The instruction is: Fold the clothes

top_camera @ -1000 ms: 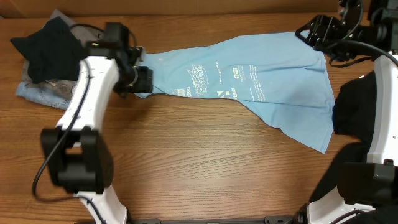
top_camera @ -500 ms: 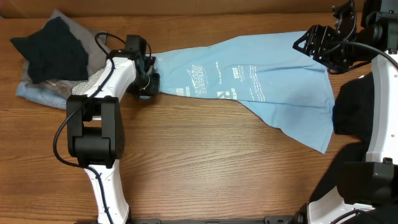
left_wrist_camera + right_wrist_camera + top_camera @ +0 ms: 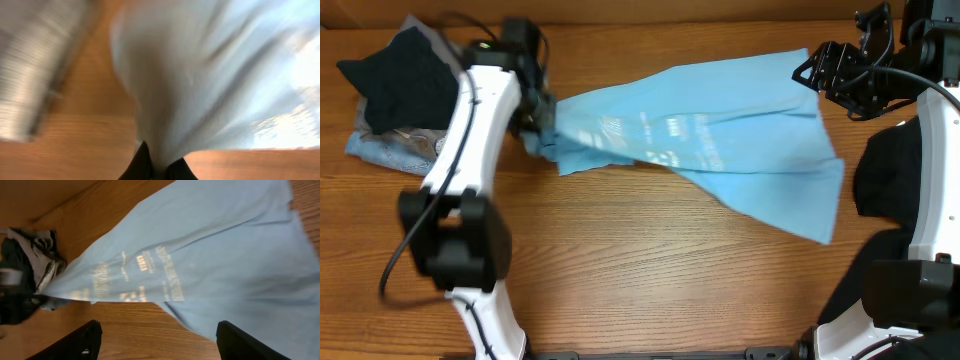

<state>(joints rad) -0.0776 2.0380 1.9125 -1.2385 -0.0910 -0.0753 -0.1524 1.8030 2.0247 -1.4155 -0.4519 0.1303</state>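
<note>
The light blue T-shirt [image 3: 720, 150] with white print stretches across the table from left to right. My left gripper [image 3: 542, 130] is shut on its bunched left end, and the cloth there is raised and blurred. In the left wrist view the shirt [image 3: 200, 75] fans out from my pinched left gripper [image 3: 159, 167]. My right gripper [image 3: 832, 72] hovers open by the shirt's far right corner. In the right wrist view that gripper [image 3: 160, 342] has nothing between its fingers [image 3: 75, 342], and the shirt [image 3: 200, 245] lies below it.
A pile of clothes sits at the far left: a black garment [image 3: 395, 85] on top, grey and pale blue cloth [image 3: 380, 150] under it. The right wrist view shows the same pile [image 3: 30, 255]. Dark fabric [image 3: 885, 175] lies by the right arm's base.
My left gripper has shut on the shirt's left end and lifted it, so the cloth bunched and shifted. The left gripper shifted only a little. The right gripper barely moved.
</note>
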